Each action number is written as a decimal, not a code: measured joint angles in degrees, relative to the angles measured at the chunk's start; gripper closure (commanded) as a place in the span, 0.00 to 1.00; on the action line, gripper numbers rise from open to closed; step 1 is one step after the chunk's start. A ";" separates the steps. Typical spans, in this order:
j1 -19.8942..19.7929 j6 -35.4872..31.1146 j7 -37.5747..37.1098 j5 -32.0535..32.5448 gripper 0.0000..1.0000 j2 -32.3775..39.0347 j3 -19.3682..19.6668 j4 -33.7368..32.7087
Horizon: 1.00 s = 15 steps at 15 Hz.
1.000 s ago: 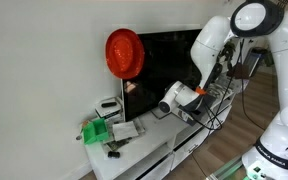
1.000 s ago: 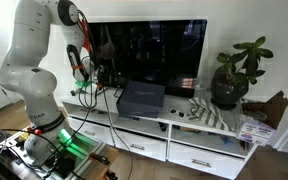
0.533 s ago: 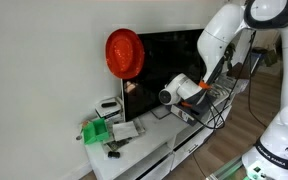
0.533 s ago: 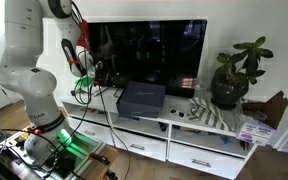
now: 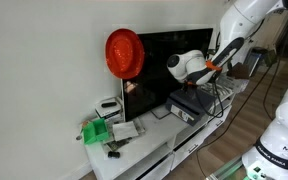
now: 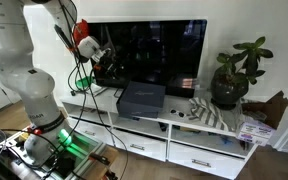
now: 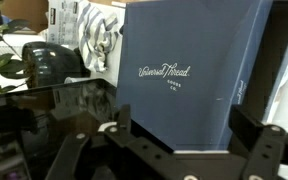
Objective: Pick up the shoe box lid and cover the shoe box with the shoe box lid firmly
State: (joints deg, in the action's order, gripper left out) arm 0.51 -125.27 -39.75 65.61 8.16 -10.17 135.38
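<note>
The robot's two dark fingers [image 7: 252,130] are spread wide apart and hold nothing. They hang in the air above the white tabletop [image 6: 181,121], in front of a black television screen [image 6: 149,50]. Just below and ahead of the fingers lies the shoe box lid [image 7: 189,70], dark grey-blue, flat, its top facing up with a small pale printed logo. It appears to rest on the low dark shoe box [image 6: 134,108], edges not lined up. Further beyond the fingers stands a leafy potted plant [image 6: 234,70].
</note>
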 measured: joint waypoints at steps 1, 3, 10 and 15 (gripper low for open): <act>-0.71 -1.86 4.18 -4.19 0.00 -1.96 1.35 0.22; -1.57 -4.26 11.59 -12.12 0.00 -5.48 4.03 0.78; -3.24 -6.57 22.31 -23.77 0.00 -13.06 11.18 3.00; -2.67 -6.57 21.96 -23.77 0.00 -12.34 10.46 2.99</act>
State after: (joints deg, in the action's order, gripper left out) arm -2.16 -131.84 -17.79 41.83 -4.18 0.29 138.38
